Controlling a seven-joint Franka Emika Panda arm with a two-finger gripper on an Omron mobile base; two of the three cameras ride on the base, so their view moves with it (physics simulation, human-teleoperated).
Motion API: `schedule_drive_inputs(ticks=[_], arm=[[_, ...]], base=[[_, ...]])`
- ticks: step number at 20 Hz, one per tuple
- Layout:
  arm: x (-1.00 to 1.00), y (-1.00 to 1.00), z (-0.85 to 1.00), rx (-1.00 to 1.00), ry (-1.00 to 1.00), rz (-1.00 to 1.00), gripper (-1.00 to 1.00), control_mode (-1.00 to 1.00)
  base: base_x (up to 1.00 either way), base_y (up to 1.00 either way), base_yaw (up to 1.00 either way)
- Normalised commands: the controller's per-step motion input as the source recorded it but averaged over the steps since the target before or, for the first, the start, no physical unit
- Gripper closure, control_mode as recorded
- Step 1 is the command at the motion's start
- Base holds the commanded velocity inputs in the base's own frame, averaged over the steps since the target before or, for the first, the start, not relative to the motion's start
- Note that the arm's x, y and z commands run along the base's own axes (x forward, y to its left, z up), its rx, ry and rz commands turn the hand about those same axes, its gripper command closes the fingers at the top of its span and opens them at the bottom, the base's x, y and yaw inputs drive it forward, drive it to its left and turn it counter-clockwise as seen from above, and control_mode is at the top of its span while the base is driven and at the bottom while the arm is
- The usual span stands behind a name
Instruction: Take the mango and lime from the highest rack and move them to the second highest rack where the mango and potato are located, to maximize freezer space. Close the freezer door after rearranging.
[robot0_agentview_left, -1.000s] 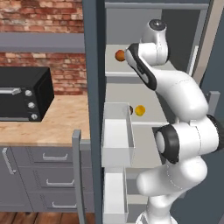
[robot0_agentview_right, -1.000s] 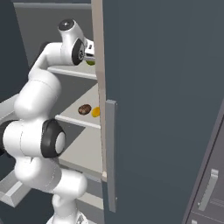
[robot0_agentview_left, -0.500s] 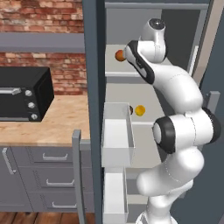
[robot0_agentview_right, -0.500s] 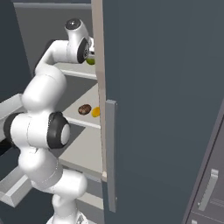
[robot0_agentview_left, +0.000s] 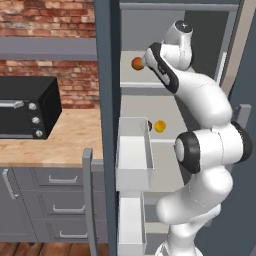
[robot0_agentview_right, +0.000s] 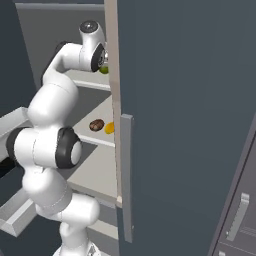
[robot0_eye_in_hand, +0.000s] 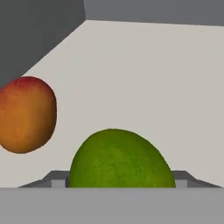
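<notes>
In the left base view the arm has pushed further into the freezer than half a second ago, its wrist now higher and deeper over the highest rack (robot0_agentview_left: 131, 86), with the hand hidden behind its own links; the mango (robot0_agentview_left: 137, 63) sits on that rack just left of the arm, where it was before. One shelf down, the second highest rack (robot0_agentview_left: 165, 141) carries one yellow-orange mango (robot0_agentview_left: 159, 126) and, just left of it and half hidden by a white drawer bin (robot0_agentview_left: 134, 155), one dark potato (robot0_agentview_left: 149, 125). On the table (robot0_agentview_left: 55, 140) to the left stands one black oven (robot0_agentview_left: 27, 107). In the right base view the freezer door (robot0_agentview_right: 180, 115) stands open at the left, and the closed door beside the freezer covers much of the view; the lime (robot0_agentview_right: 104, 69) peeks out just beside the wrist at the door's pale rim, while the potato and yellow mango lie side by side below. In the hand view the lime fills the lower middle, close in front of the gripper, and the one reddish mango lies apart to its left. The fingertips cannot be made out, so I cannot tell how wide the gripper stands or whether it has hold of the lime. I judge the reach for the lime nearly complete, with nothing moved down yet.
</notes>
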Motion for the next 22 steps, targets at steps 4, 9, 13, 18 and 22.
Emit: schedule_drive_inputs(ticks=[4, 9, 13, 18, 22], arm=[[-0.63, 0.15, -0.04, 0.00, -0.13, 0.08, 1.00, -1.00], [-0.86, 0.28, 0.00, 0.00, -0.04, 0.06, 1.00, -1.00], [-0.93, 0.24, 0.10, 0.00, -0.10, 0.03, 1.00, -1.00], [-1.00, 0.01, 0.13, 0.00, -0.07, 0.00, 1.00, -1.00], [-1.00, 0.00, -0.02, 0.00, 0.00, 0.00, 1.00, -1.00]], base=[[0.00, 0.00, 0.00], [0.00, 0.00, 0.00], [0.00, 0.00, 0.00], [0.00, 0.00, 0.00], [0.00, 0.00, 0.00]])
